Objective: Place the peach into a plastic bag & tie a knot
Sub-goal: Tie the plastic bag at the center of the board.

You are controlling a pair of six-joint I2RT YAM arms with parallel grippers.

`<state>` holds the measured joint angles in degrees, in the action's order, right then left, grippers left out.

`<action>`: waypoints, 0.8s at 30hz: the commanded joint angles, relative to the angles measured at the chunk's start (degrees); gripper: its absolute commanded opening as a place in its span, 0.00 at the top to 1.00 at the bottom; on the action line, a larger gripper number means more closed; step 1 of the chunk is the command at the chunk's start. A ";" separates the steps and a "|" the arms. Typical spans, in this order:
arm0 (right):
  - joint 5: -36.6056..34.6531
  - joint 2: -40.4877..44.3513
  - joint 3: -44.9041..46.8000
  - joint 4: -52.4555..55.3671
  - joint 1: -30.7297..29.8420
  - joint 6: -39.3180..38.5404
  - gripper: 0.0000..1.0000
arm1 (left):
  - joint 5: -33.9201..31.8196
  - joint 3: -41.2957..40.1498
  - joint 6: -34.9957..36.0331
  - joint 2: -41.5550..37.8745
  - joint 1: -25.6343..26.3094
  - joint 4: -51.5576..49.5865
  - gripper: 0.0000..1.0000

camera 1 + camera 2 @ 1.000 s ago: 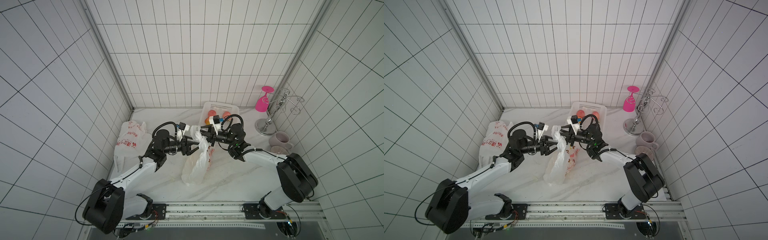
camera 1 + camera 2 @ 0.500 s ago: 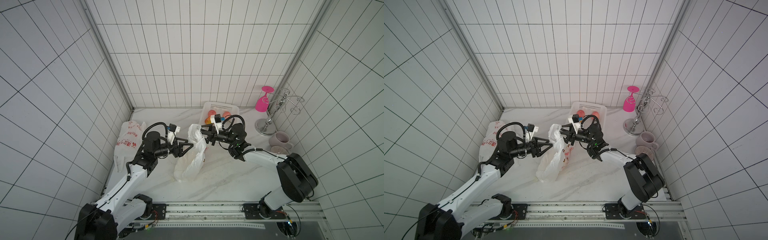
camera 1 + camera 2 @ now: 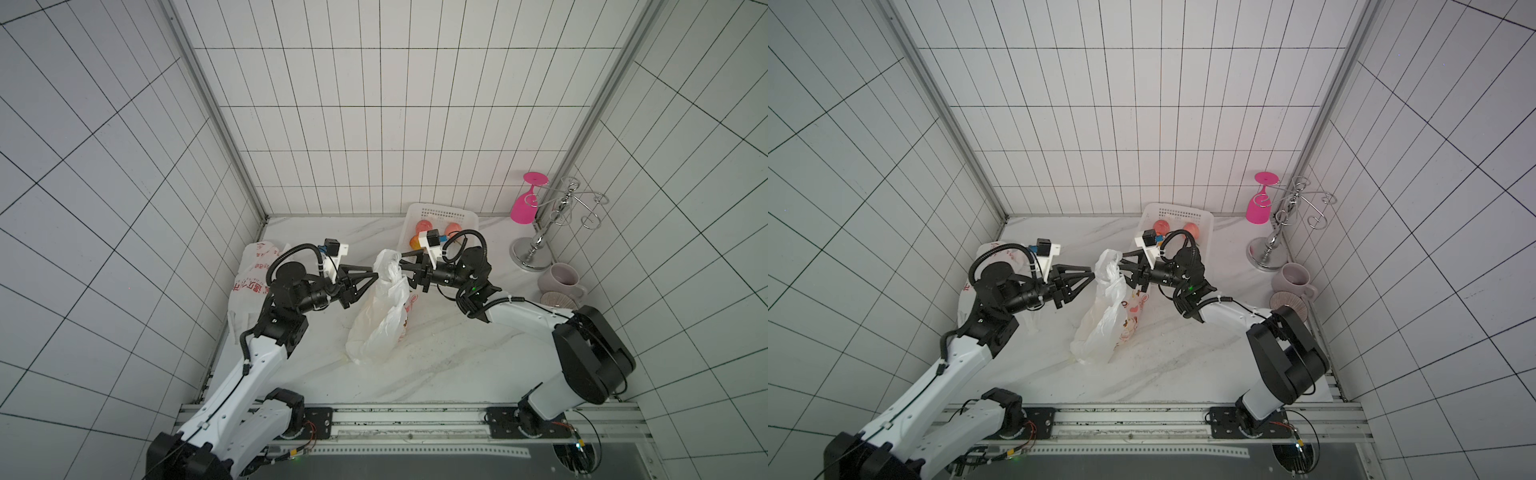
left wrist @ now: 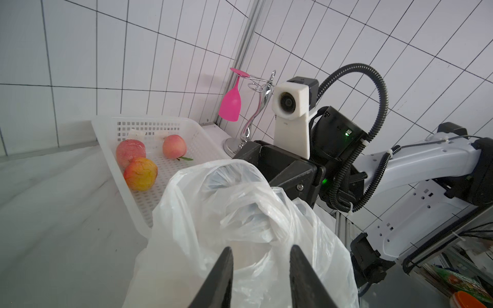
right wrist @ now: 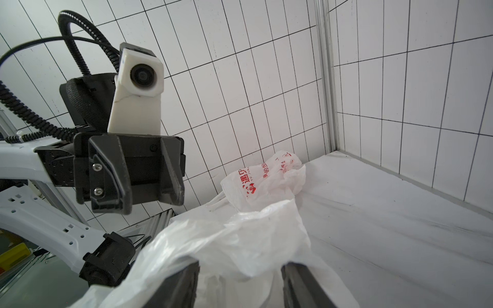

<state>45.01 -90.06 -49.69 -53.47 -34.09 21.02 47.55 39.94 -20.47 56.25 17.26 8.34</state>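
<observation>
Left gripper (image 4: 261, 249) at bag (image 4: 213, 213); basket (image 4: 149, 120): peaches (image 4: 140, 173)

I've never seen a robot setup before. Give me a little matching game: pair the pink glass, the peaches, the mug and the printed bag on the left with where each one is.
Things:
1. pink glass
2. peaches
3. mug
4. printed bag

Places:
A. in the white basket
B. lying on the table
C. hanging upside down from the metal rack
D. standing upright beside the rack's foot

Pairs: 1-C, 2-A, 3-D, 4-B
</observation>
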 commanded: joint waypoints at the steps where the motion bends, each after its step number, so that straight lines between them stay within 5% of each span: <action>1: 1.13 0.01 -1.64 0.06 -0.72 -0.49 0.52 | 2.80 1.16 0.47 3.77 0.50 2.78 0.66; 11: 2.18 -0.02 -2.77 1.97 -2.06 -0.54 0.60 | 3.97 -0.10 0.31 6.71 0.56 5.04 0.70; 24: 3.69 -0.77 -4.53 0.64 -4.91 1.72 0.54 | 7.31 -0.88 -1.77 9.14 2.14 8.53 0.51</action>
<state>47.11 -90.17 -49.80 -50.41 -37.74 21.82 53.93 39.13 -21.89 64.66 18.87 14.68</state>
